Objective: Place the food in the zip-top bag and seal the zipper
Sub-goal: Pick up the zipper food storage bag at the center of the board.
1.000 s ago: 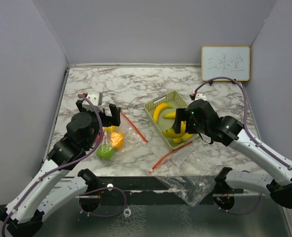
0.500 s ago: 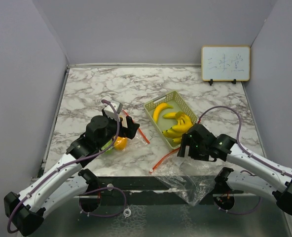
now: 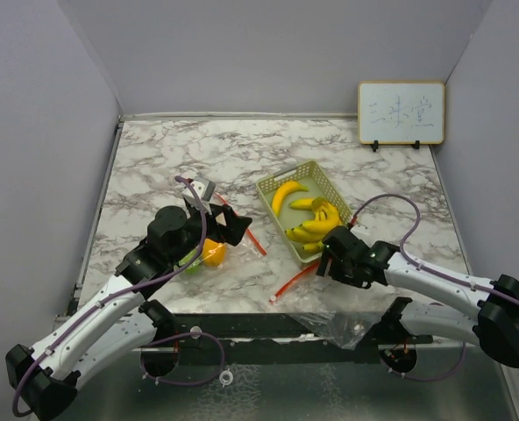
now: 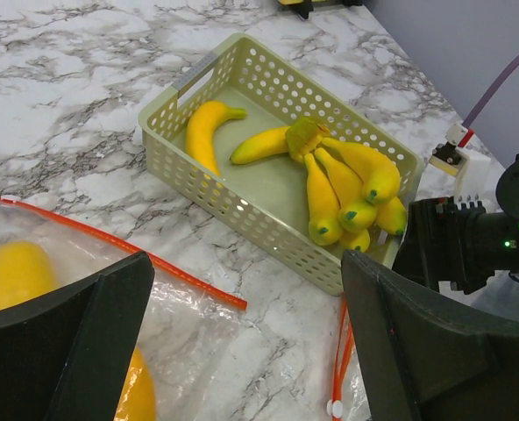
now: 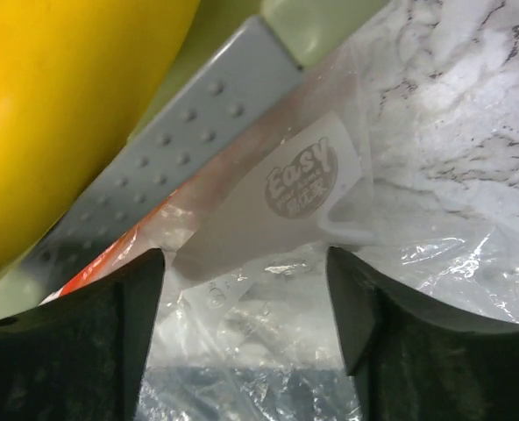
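The food is split. A single banana (image 3: 283,196) and a bunch of bananas (image 3: 315,226) lie in the pale green tray (image 3: 268,187). An orange piece (image 3: 211,253) lies inside a clear zip-top bag (image 4: 189,316) with a red-orange zipper (image 3: 245,227). My left gripper (image 3: 229,230) is open above this bag, its fingers well clear of it (image 4: 251,351). A second clear bag (image 3: 330,323) hangs over the table's near edge, its zipper (image 3: 293,282) by the tray. My right gripper (image 3: 327,257) is open over this bag's mouth (image 5: 246,342), where the white label (image 5: 277,202) shows.
A small whiteboard (image 3: 401,112) stands at the back right. Grey walls close in the marble table (image 3: 207,158) on three sides. A green piece (image 3: 189,262) shows partly under my left arm. The tray's rim (image 5: 181,123) and a banana (image 5: 58,114) are close to my right gripper.
My right gripper has come down from above the tray to the second bag's mouth at the tray's near corner. My left gripper has moved right and lower over the bag with the orange piece.
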Controlling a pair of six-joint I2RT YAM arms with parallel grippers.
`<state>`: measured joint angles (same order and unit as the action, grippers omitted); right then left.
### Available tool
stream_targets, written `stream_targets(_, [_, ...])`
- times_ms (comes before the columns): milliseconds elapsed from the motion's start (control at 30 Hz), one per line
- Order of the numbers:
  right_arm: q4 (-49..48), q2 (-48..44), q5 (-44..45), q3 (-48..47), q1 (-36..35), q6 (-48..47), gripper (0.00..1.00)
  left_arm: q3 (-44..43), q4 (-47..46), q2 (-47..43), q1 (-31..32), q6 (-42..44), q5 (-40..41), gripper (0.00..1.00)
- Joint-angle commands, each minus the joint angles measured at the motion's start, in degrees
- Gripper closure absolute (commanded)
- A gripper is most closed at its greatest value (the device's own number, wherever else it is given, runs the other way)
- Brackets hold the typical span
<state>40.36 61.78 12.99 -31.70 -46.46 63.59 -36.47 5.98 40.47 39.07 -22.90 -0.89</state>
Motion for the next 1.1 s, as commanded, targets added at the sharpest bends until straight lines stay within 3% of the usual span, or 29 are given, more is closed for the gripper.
stream_targets(0, [-5.61, 1.49, 5.03, 2.73, -0.3, 1.19, 0.36, 0.82, -0.95, -0.9, -0.05, -0.71, -1.61, 0.09])
stream_targets(67, [-6.76, 1.78, 4.61, 3.77, -0.3, 0.3, 0.55, 1.12, -0.9, -1.13, -0.05, -0.81, -1.43, 0.1])
stream_targets(167, [-7.37, 0.47, 4.39, 4.35, -0.37, -1.83, 0.92, 1.03, -0.2, -1.31, -0.05, -0.69, -0.55, 0.1])
stream_targets(200, [-6.84, -0.48, 4.41, 4.02, -0.39, -2.91, 0.96, 0.79, 0.19, -1.33, -0.05, -0.64, -0.41, 0.1])
stream_targets(333, [-1.54, -5.82, 3.22, -1.31, -0.48, -9.47, 0.98, -1.41, 3.03, -0.96, -0.05, -0.32, -1.29, 0.14])
stream_targets(500, [3.52, -10.93, -4.89, -12.93, -0.48, -21.52, 0.98, -2.17, 1.77, -1.06, -0.05, -2.21, -7.46, 0.2])
stream_targets(1067, [0.05, -17.38, -23.56, -33.02, -0.48, -37.54, 0.98, 6.65, -22.31, 5.63, -0.05, -15.37, -21.03, 0.21])
